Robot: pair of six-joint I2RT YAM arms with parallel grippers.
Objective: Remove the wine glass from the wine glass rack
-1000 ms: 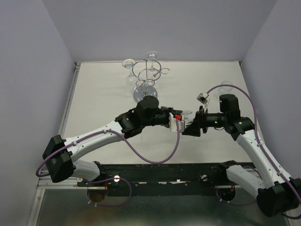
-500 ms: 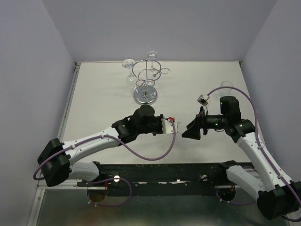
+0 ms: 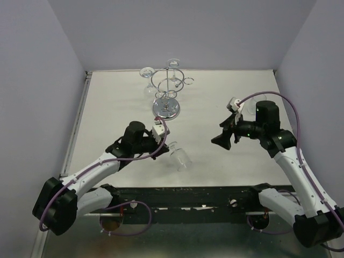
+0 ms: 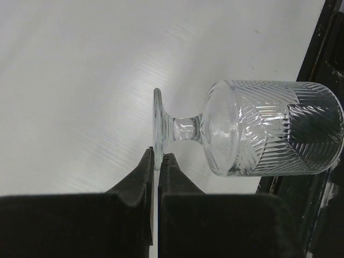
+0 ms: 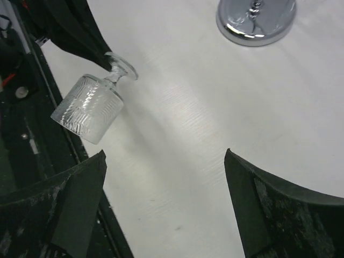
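A clear ribbed wine glass (image 3: pixel 181 159) is held sideways, its bowl toward the table's front edge. My left gripper (image 3: pixel 166 146) is shut on the rim of its foot disc; the left wrist view shows the fingers (image 4: pixel 156 157) pinching the disc, with stem and bowl (image 4: pixel 258 129) sticking out to the right. The chrome wine glass rack (image 3: pixel 166 108) stands at the back centre, apart from both grippers. My right gripper (image 3: pixel 219 141) is open and empty, right of the glass. In the right wrist view its gap (image 5: pixel 165 153) spans bare table, the glass (image 5: pixel 90 109) at upper left.
Two more glasses (image 3: pixel 146 73) hang upside down on the rack's hoop. Another clear glass (image 3: pixel 259 99) stands at the back right behind my right arm. The rack's mirrored base (image 5: pixel 256 21) shows in the right wrist view. The black mounting rail (image 3: pixel 193 194) runs along the front edge.
My left arm has pulled back to the left and toward the front edge with the glass in its jaws. My right gripper has shifted a little toward the back, open and apart from the glass.
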